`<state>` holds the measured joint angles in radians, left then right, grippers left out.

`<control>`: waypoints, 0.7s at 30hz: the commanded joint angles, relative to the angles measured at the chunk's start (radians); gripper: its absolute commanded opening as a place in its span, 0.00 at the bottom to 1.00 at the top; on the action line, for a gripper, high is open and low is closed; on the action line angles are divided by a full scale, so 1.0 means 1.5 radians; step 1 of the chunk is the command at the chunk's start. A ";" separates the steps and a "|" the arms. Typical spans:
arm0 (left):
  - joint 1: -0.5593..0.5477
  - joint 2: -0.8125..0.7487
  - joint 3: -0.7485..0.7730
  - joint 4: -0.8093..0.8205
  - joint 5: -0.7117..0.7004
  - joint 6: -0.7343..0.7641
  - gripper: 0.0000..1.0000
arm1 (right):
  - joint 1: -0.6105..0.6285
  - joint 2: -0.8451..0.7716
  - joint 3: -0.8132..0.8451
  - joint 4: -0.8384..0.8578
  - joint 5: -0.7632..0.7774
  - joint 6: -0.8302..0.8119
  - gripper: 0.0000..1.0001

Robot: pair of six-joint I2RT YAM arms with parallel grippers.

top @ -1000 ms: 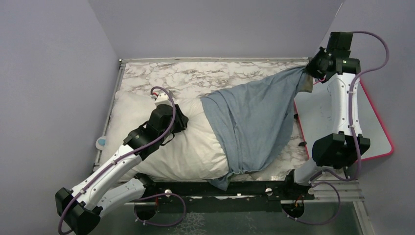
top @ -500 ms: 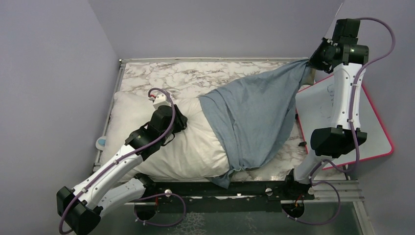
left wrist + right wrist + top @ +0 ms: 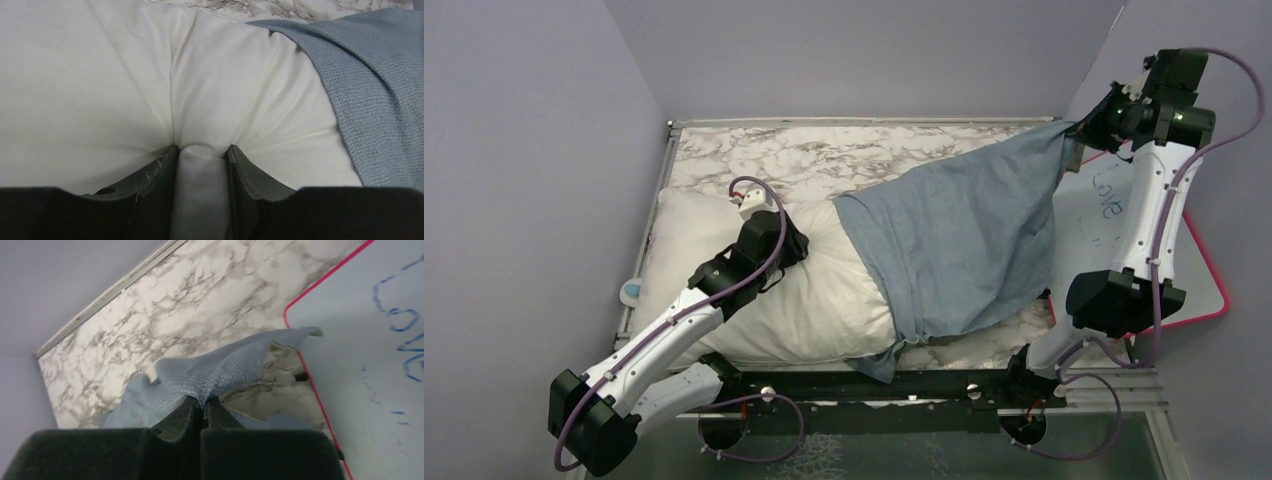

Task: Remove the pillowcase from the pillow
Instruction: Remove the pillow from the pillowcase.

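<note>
Pillowcase (image 3: 954, 250), grey-blue face up, covers only the right-hand end of the pillow (image 3: 754, 290) in the overhead view. Its open hem crosses the pillow near that end, and its far corner is drawn out, lifted off the surface, toward the upper right of the frame.

I have the right gripper (image 3: 1094, 126) at that corner. In the right wrist view its jaws are pressed together on a ruffled tip of the cloth. I have the left gripper (image 3: 200, 151) at the centre of the overhead frame, on the bare white part. In the left wrist view its jaws pinch a raised fold of the pillow, with the hem of the pillowcase lying just to their right, apart from them.

The relation I steer by is this: the pillow's long axis runs left to right, and the cloth's line of tension runs from the hem up and to the right, directly away from the left jaws. The right arm is the nearer to the pillowcase and the left arm acts as the anchor. I judge that further travel along that line is needed to free the covered end.

The pillow rests on a marbled table (image 3: 764, 150). A pink-rimmed whiteboard (image 3: 1104, 225) lies at right beneath the right arm. Plain lilac walls (image 3: 854, 50) close the scene on three sides.
</note>
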<state>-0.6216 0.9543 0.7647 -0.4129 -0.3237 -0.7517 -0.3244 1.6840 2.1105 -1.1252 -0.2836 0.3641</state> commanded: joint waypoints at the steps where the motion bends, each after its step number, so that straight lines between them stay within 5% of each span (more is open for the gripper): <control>1: 0.011 0.042 -0.012 -0.121 0.029 0.029 0.41 | 0.090 -0.078 -0.154 0.114 -0.115 -0.016 0.01; 13: 0.010 0.060 0.016 -0.102 0.054 0.057 0.41 | 0.312 -0.186 -0.642 0.218 -0.138 -0.052 0.10; 16: 0.010 0.070 0.022 -0.099 0.059 0.059 0.41 | 0.322 -0.202 -0.716 0.296 -0.201 -0.030 0.27; 21: 0.010 0.065 0.021 -0.099 0.069 0.061 0.41 | 0.322 -0.216 -0.743 0.346 -0.247 -0.024 0.42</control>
<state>-0.6106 1.0325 0.8284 -0.4015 -0.2691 -0.6933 0.1616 1.4139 1.0000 -0.7444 -0.5549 0.3202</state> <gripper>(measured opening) 0.410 0.379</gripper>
